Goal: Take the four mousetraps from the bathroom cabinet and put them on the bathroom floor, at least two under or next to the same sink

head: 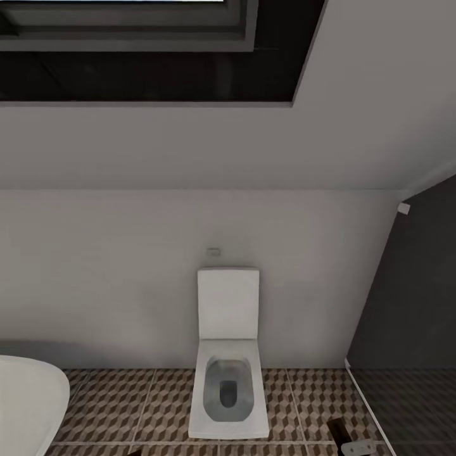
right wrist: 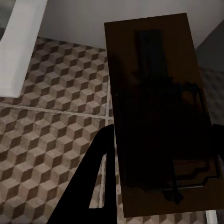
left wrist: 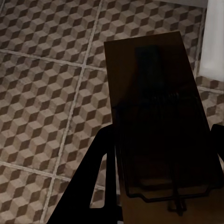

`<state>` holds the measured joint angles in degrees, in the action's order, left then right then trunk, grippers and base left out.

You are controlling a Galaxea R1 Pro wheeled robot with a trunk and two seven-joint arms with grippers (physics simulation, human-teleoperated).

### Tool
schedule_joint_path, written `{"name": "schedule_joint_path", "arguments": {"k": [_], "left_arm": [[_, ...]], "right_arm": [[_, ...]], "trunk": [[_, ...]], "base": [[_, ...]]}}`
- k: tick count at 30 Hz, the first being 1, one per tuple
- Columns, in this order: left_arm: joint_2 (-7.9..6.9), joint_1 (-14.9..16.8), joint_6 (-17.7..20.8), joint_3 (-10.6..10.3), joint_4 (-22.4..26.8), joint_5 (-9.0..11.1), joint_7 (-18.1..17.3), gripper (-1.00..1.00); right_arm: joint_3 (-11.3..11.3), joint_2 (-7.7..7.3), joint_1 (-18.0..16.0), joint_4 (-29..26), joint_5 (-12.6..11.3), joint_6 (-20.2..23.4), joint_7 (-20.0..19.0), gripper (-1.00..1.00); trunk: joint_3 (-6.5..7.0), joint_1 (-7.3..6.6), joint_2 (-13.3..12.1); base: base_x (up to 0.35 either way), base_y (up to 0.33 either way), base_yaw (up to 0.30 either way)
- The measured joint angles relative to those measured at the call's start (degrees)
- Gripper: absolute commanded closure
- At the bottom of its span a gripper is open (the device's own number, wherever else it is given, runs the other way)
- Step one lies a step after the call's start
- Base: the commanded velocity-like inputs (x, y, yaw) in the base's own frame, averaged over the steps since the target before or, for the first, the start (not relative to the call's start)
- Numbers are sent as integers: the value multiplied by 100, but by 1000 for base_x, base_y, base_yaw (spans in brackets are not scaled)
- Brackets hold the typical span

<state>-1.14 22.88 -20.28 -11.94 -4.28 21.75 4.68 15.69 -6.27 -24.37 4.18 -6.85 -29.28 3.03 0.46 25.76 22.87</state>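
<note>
In the left wrist view, a flat dark-brown mousetrap with a wire spring is held above the bathroom floor by my left gripper, which is shut on it. My right gripper is shut on a second mousetrap over the cube-patterned tiles. In the head view this second mousetrap's end and a bit of the right gripper show at the lower right edge. The cabinet is out of view.
A white toilet stands against the pale wall straight ahead, between my two arms. The rounded white bathroom sink is at the lower left. A dark glass panel closes off the right side. Tiled floor lies on both sides of the toilet.
</note>
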Motion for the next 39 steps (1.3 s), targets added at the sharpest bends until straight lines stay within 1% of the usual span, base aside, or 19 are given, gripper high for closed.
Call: {"name": "schedule_joint_path", "arguments": {"k": [4,11,16,22,29,39], "left_arm": [[-1,0,1,1,0,1,-2,100],[5,0,-7,-2,-1,1,-2,100],[-2,0,-8,-1,0,1,0,100],[2,0,-8,2,0,1,5,100],[6,0,-4,2,1,2,4,100],[5,0,-8,-2,0,2,5,100]], "right_arm": [[1,0,0,0,0,1,-1,100],[1,0,1,-1,-1,2,1,100],[3,0,0,0,-1,-1,0,100],[4,0,0,0,-1,1,-6,100],[4,0,0,1,0,0,-6,100],[4,0,0,0,-1,1,-7,100]], "trunk": [[0,0,0],[0,-2,0],[0,0,0],[0,0,0],[0,-1,0],[0,0,0]], "base": [[5,4,0],[159,144,0],[33,31,0],[7,-2,0],[124,-116,0],[14,-13,5]]}}
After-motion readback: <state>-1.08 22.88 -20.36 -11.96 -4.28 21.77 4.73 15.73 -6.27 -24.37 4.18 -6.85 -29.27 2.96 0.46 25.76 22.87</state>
